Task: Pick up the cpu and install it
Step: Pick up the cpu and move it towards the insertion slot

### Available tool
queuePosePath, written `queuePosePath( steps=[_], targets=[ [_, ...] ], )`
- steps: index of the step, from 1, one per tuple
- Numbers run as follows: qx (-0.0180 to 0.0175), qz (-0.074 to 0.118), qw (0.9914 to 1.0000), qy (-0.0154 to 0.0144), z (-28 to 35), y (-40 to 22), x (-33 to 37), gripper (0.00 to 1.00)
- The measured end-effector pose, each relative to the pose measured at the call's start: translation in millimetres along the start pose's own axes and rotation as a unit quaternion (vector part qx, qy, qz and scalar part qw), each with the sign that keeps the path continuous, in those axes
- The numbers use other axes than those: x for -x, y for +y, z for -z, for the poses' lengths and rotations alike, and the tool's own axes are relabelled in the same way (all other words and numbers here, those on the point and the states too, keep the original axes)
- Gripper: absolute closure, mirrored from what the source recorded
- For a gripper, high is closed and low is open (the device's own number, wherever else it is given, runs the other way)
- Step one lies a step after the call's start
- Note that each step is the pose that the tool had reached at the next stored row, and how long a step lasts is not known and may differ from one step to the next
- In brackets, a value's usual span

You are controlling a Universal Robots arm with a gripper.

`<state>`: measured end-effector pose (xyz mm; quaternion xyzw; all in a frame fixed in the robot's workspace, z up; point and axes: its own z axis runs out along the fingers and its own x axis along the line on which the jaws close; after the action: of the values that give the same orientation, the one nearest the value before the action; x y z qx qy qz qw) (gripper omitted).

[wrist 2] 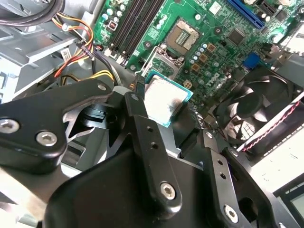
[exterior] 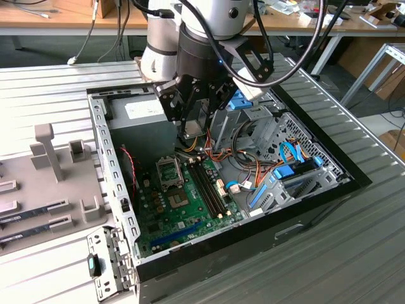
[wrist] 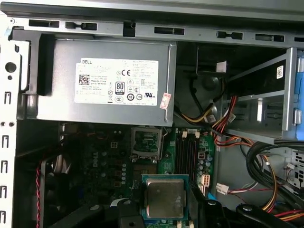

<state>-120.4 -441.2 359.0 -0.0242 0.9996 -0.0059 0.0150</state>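
My gripper [exterior: 192, 128] is shut on the cpu [wrist 2: 166, 100], a small square chip with a silver-grey top and a thin green rim. The black fingers [wrist 2: 138, 102] clamp it by two opposite edges. The first wrist view has the cpu [wrist: 165, 197] hanging over the green motherboard [wrist: 187, 152] inside the open computer case [exterior: 329, 190]. The open cpu socket [wrist 2: 183, 34] and its metal frame lie on the board a little ahead of the chip, clear of it. In the exterior view the gripper hovers above the board near the socket [exterior: 177, 199], close to the power supply.
A grey power-supply box [wrist: 104, 80] with a white label fills the case's back corner. Bundled cables [exterior: 253, 164] and a drive cage [wrist: 266, 95] crowd the far side of the black memory slots [exterior: 205, 183]. A black fan [wrist 2: 256, 109] sits by the case wall. A grey fixture plate [exterior: 44, 183] lies at the exterior view's left.
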Motion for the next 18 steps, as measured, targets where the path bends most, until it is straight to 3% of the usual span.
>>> queuePosePath(
  steps=[9,18],
  targets=[
    [-0.0007,0.000,1.00000,0.0000,-4.1,-0.4,8.2,0.53],
    [-0.0019,0.000,1.00000,0.0001,-10.6,-0.9,21.2,0.53]
  ],
)
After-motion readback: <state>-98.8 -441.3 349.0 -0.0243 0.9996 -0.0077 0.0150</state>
